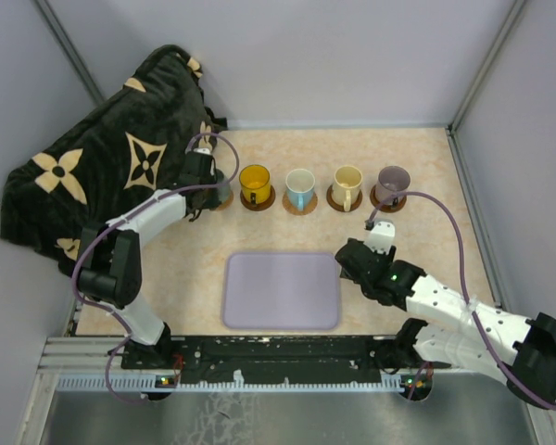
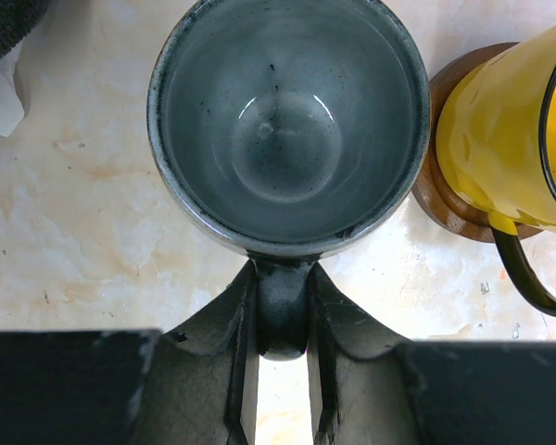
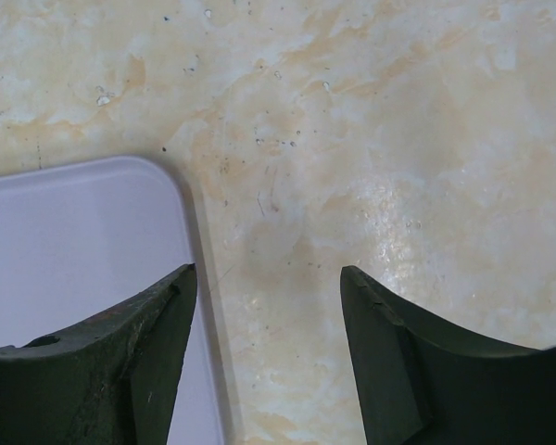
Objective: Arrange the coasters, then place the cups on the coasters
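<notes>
My left gripper is shut on the handle of the grey-green cup, which stands upright at the left end of the row. A coaster lies under it, partly hidden by the cup. To its right, the yellow cup, the white cup with a blue handle, the cream cup and the purple-grey cup each stand on a brown coaster. The yellow cup and its coaster show in the left wrist view. My right gripper is open over bare table.
A lavender tray lies in front of the row; its corner is under my right gripper's left finger. A black patterned cloth is heaped at the back left, just behind my left arm. Walls close in the back and sides.
</notes>
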Controlling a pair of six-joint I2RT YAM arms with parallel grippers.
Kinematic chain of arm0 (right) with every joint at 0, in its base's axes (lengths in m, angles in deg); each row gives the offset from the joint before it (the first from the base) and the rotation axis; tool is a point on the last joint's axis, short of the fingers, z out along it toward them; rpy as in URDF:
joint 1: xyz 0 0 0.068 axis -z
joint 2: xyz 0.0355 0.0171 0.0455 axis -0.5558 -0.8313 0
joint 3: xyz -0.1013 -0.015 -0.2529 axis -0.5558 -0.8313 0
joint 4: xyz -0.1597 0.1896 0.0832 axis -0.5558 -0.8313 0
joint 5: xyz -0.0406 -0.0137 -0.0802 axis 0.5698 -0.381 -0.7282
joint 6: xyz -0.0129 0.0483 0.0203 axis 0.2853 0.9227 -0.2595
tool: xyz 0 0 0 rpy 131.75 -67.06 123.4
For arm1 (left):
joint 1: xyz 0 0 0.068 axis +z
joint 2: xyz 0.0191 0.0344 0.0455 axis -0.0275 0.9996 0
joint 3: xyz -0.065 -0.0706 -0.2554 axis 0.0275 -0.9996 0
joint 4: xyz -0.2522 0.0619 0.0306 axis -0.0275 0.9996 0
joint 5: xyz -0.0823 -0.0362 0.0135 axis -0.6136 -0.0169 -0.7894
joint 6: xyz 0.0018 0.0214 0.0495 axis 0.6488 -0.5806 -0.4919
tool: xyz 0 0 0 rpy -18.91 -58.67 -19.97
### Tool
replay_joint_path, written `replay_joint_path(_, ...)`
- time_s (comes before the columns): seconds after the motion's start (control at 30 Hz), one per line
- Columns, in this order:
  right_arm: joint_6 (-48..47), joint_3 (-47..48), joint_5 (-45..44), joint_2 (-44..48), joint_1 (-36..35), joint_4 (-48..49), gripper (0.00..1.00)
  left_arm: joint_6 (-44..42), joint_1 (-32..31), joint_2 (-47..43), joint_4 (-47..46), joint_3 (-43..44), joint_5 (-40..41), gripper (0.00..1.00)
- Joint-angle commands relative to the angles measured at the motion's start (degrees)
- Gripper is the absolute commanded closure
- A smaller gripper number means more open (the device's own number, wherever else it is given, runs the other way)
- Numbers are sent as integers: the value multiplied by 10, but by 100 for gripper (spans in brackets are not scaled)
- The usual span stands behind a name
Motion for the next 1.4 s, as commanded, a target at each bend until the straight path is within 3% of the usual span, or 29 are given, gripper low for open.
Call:
replay_joint_path(0.0, 12, 24, -24, 9, 4, -3, 36, -7, 4, -11, -36, 27, 3, 88)
replay_joint_path(1.17, 17, 13, -13, 4, 3, 6, 35, -6, 4, 11, -41, 14, -2, 88)
replay_joint_path(1.37, 16, 11, -10, 3, 4, 10, 35, -4, 4, 11, -30, 18, -4, 79)
